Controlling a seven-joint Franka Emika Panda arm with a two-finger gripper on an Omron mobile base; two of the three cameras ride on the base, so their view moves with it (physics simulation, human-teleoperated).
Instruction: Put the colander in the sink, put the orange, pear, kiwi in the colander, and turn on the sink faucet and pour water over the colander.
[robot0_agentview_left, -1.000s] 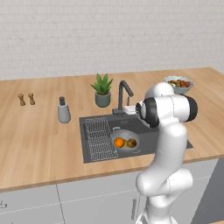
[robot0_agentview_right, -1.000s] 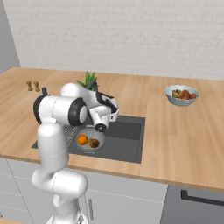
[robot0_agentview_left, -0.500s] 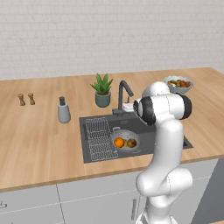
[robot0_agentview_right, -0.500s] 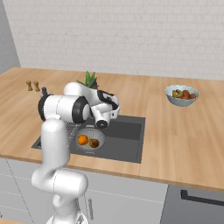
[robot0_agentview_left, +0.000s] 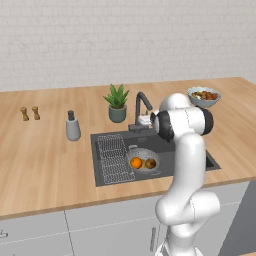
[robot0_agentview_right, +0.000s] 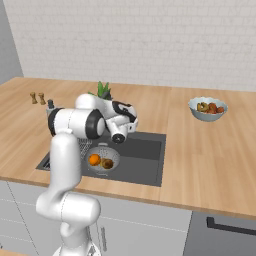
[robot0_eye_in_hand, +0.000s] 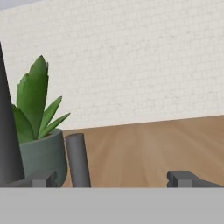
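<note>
A glossy white arm (robot0_agentview_left: 187, 165) of rounded segments with dark joint bands.

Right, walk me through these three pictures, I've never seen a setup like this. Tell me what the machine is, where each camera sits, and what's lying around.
The white machine is a robot arm on a drivable base in a simulated kitchen. Two pictures come from cameras behind it, left and right; the third looks along its hand.

In the sink sits a colander holding an orange and a kiwi. The hand is raised by the faucet, beside a potted plant, and no water is running.

On the counter: a fruit bowl, two small shakers and a grey dispenser.

The jaws are open and hold nothing.
</note>
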